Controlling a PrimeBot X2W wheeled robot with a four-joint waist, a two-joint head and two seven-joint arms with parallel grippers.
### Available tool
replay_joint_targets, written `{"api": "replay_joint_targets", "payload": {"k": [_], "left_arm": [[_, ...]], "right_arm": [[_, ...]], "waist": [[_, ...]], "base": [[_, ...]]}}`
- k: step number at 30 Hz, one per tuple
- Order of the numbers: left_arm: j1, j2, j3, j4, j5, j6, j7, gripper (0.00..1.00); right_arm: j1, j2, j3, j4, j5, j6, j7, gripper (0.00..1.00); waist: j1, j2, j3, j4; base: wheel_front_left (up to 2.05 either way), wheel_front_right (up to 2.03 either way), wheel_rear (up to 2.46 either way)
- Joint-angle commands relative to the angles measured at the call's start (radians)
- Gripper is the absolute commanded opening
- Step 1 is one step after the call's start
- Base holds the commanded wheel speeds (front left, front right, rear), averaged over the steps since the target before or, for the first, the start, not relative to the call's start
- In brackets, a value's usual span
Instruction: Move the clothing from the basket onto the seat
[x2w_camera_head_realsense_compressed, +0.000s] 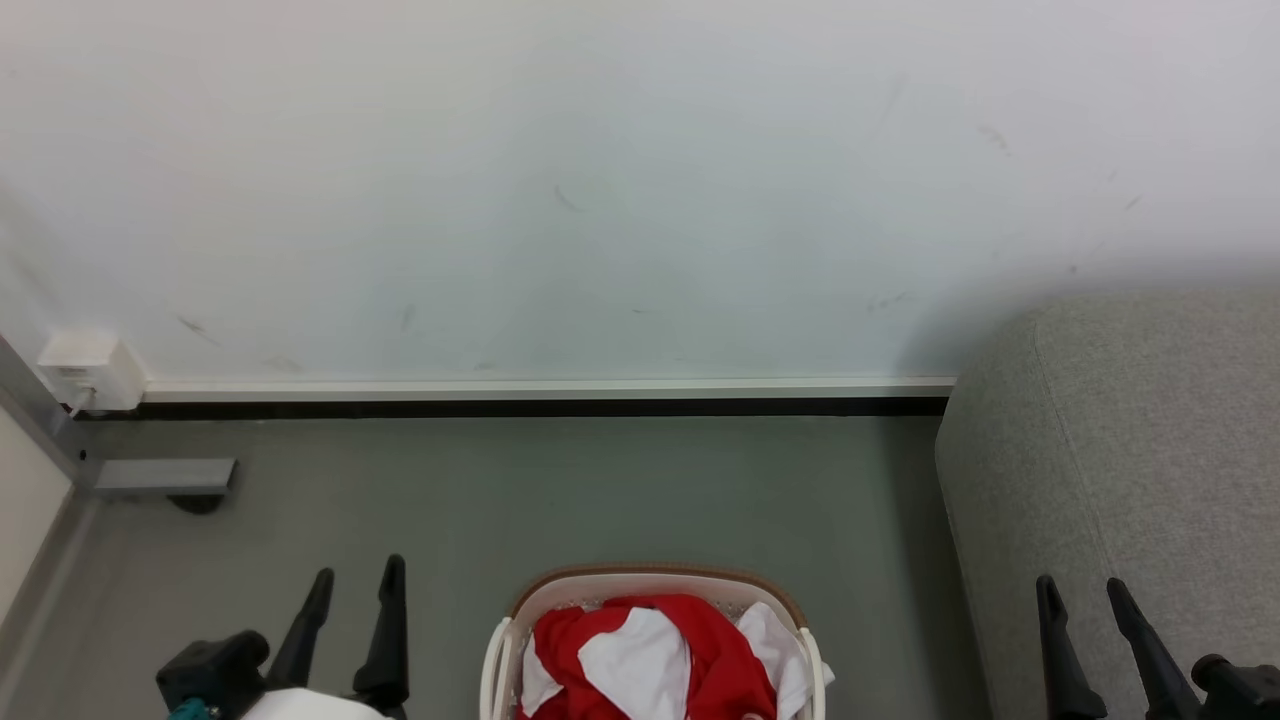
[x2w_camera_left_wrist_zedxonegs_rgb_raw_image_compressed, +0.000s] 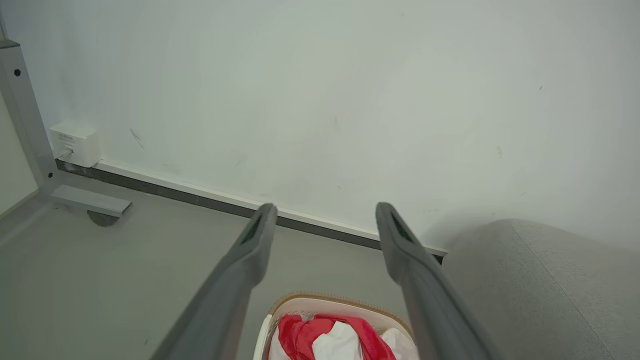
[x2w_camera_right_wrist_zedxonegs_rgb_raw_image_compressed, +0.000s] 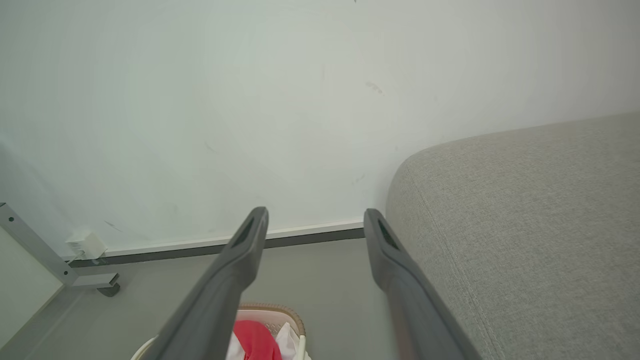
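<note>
- The clothing, a rumpled red bundle with white panels, lies heaped in the basket and fills it from side to side, one white panel uppermost near the middle.
- The basket stands on the grey floor straight in front of the robot, between its two arms, with its brown rim curving round the far end.
- The seat rises to the right of the basket, its rounded grey corner near the basket but apart from it.
- The left gripper hangs over the floor just left of the basket, its two dark fingers spread apart with nothing between them.
- The right gripper hangs on the other side, against the seat's flank, fingers likewise spread and empty.
- Behind everything runs a scuffed white wall with a pale skirting above a dark strip.
- At the far left a small white box sits on the wall beside a grey metal frame, whose foot rests on the floor.
</note>
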Motion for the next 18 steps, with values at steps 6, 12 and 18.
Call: {"api": "replay_joint_targets", "payload": {"k": [6,12,18], "left_arm": [[0.006,0.017,0.006,-0.005,0.071,0.007,-0.024,1.0],[0.011,0.019,0.006,-0.003,0.119,-0.001,-0.037,1.0],[0.015,0.016,0.009,0.001,0.17,-0.008,-0.051,1.0]], "right_arm": [[0.013,0.0,-0.007,0.0,-0.063,-0.001,-0.023,1.0],[0.017,0.003,-0.003,0.008,-0.096,-0.001,-0.037,1.0],[0.021,0.007,-0.004,0.005,-0.143,-0.002,-0.049,1.0]], "waist": [[0.0,0.0,-0.001,0.001],[0.0,0.0,-0.002,0.002],[0.0,0.0,0.0,0.001]], "base": [[0.0,0.0,0.0],[0.0,0.0,0.0],[0.0,0.0,0.0]]}}
